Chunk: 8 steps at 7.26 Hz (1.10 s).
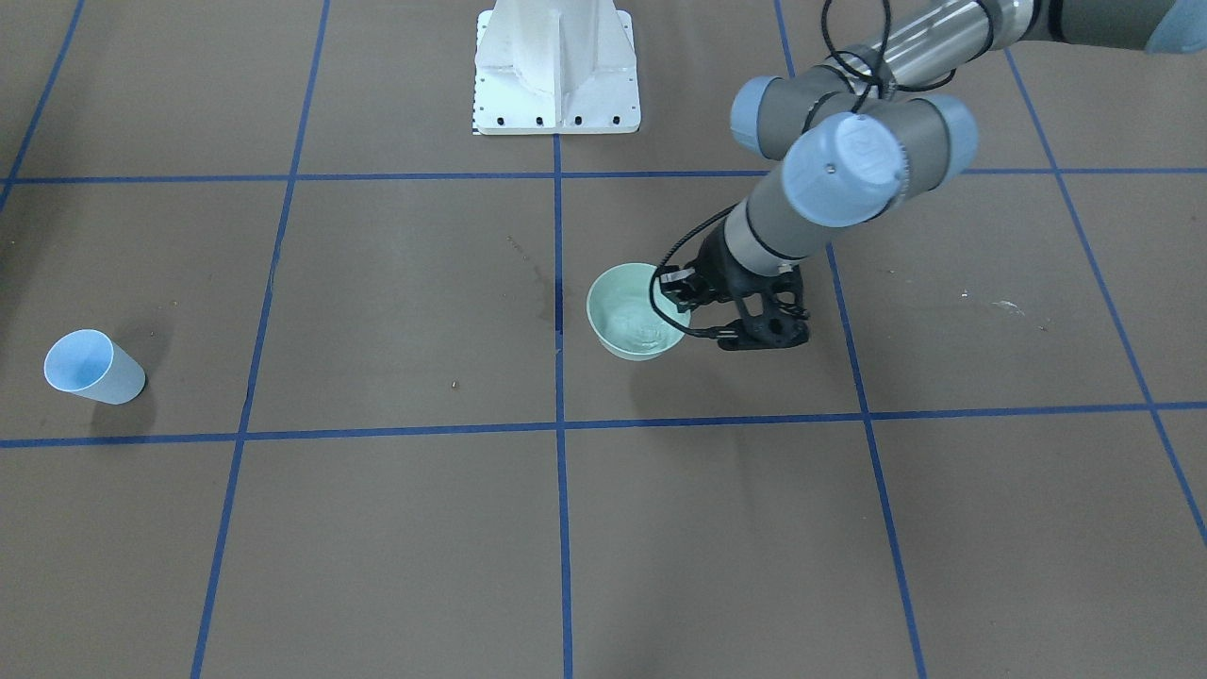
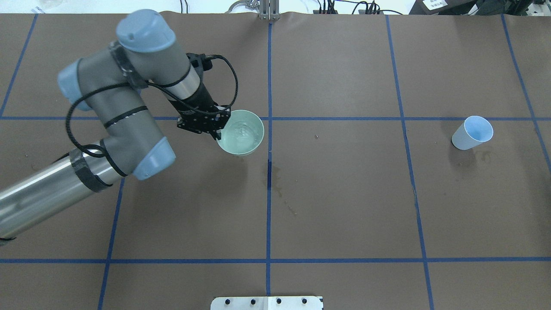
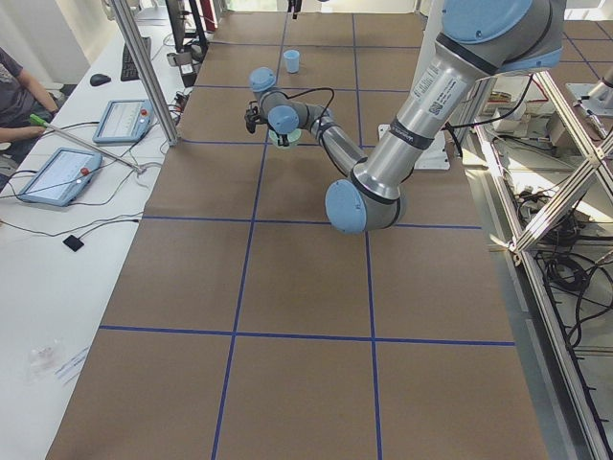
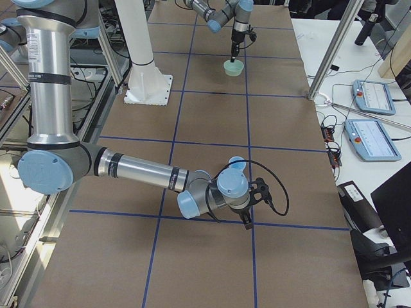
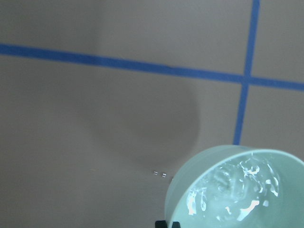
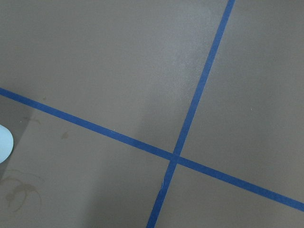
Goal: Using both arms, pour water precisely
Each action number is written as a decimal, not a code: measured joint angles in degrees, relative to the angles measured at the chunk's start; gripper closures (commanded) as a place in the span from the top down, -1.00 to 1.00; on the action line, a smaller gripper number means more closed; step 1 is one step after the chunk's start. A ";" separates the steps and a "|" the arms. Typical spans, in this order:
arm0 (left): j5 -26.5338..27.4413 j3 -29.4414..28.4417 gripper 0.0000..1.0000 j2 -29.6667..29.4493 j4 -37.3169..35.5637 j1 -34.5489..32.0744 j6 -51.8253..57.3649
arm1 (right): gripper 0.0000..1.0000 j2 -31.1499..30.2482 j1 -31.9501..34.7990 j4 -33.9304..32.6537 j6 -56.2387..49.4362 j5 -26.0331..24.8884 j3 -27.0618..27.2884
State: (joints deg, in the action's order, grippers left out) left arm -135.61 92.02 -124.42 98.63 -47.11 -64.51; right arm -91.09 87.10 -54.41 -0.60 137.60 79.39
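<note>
Brown counter (image 2: 344,193), blue tape lines (image 2: 344,118), dark stains (image 2: 275,176) beside the bowl (image 2: 259,129).
Left fingers (image 2: 216,132) pinch the bowl's rim, water (image 2: 241,131) rippling inside; right fingers (image 4: 247,221): open and empty.

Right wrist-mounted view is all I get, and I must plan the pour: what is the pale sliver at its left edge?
Observer: That is the pale blue cup, upright on the table.
Operator: Where is the water?
Observer: The water sits in the pale green bowl, near the table's middle.
Operator: Who holds that bowl?
Observer: The left gripper appears to pinch its rim, on the side away from the cup.
</note>
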 measured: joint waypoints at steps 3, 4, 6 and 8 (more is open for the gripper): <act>-2.68 4.47 -1.00 17.40 0.44 -9.97 24.01 | 1.00 -0.26 0.00 -0.96 0.92 1.00 -0.24; -3.48 4.19 -1.00 21.97 0.37 -13.54 32.84 | 1.00 -0.27 0.00 -1.29 0.95 1.64 -0.41; -3.90 1.44 -1.00 27.50 0.49 -17.56 44.76 | 1.00 0.03 0.00 -1.48 0.31 2.20 -0.36; -3.77 -1.95 -1.00 29.14 0.75 -18.42 48.88 | 1.00 0.29 -0.11 -1.56 0.03 2.14 -0.46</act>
State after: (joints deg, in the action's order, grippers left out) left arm -139.38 90.06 -95.28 99.38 -65.53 -15.64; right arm -90.80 86.98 -55.97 -0.57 139.74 78.93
